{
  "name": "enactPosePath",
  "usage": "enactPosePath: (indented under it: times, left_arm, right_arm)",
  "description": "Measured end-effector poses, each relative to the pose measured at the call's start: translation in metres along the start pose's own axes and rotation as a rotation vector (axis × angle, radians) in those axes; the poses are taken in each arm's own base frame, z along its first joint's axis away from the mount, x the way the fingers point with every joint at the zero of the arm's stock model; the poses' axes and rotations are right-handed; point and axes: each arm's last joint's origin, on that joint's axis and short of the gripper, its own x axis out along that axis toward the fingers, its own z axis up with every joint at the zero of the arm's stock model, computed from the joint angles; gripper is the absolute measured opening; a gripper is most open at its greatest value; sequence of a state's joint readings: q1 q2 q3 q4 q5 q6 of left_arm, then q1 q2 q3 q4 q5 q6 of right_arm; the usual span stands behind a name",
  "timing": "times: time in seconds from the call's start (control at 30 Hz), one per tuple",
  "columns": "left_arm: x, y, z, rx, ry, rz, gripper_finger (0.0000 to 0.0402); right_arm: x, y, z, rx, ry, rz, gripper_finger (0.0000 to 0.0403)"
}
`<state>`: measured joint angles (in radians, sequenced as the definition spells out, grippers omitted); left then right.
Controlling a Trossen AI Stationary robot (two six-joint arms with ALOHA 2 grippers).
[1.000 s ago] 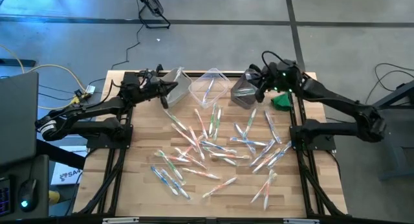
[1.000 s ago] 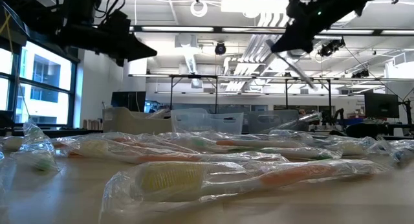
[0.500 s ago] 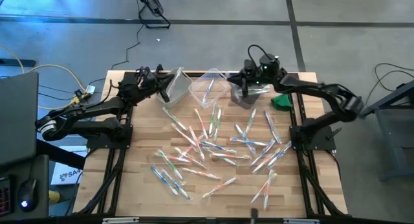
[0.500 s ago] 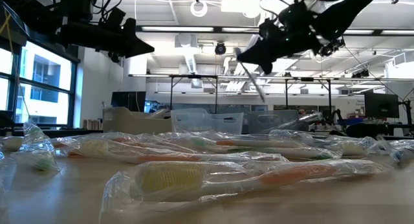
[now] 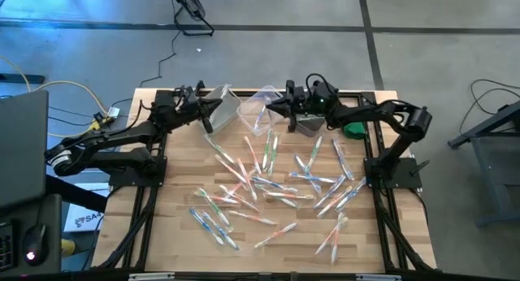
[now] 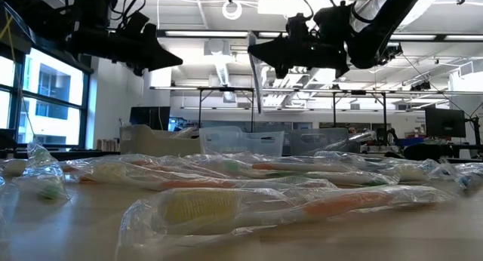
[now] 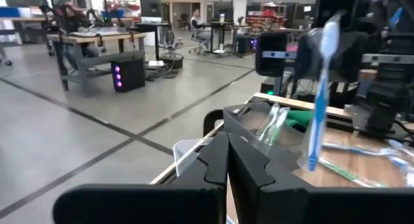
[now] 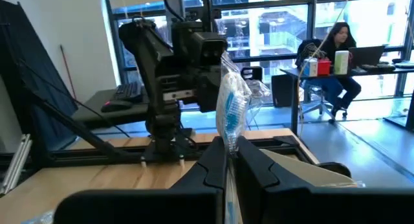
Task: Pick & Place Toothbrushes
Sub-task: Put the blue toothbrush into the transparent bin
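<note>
Right pincer [image 5: 272, 110] pinches a blue toothbrush [image 7: 318, 94] over the middle bin [image 5: 264, 110]; left pincer [image 5: 218, 106] pressed together, empty. Most toothbrushes [image 5: 276, 179] remain scattered on the table [image 5: 175, 224].

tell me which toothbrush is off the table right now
The blue wrapped toothbrush pinched in the right tool, hanging over the middle bin; the rest lie on the table or in bins.

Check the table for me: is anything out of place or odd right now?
Mostly no. The wrapped toothbrushes lie scattered loose across the table, as expected for sorting. One stray: a small green object beside the bins, near the right arm. The right hand holds a blue toothbrush over the middle bin; the left hand is shut, empty.
</note>
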<state>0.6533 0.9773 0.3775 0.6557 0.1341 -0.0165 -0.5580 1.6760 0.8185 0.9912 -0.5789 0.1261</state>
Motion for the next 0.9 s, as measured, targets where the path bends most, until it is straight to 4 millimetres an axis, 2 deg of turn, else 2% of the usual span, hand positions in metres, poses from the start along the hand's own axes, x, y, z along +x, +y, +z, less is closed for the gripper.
enactPosePath:
  times: [0.1,0.27,0.37,0.67,0.9]
  left_arm:
    - [0.002,0.000,-0.003,-0.022,0.013,0.001,0.0029]
    - [0.005,-0.001,-0.009,-0.084,0.046,-0.060,0.0096]
    - [0.007,-0.003,-0.009,-0.103,0.041,-0.113,0.0122]
    - [0.024,-0.027,-0.018,-0.035,-0.037,-0.262,0.0132]
    - [0.041,-0.031,-0.030,-0.054,-0.025,-0.279,0.0132]
  right_arm:
    - [0.002,0.003,0.000,0.003,0.001,0.008,0.0005]
    - [0.004,0.006,-0.002,0.013,0.011,0.018,0.0005]
    - [0.005,0.008,-0.002,0.016,0.013,0.019,0.0005]
    - [0.010,0.014,-0.003,0.005,-0.001,-0.032,0.0005]
    - [0.013,0.021,-0.001,0.002,-0.021,-0.001,0.0005]
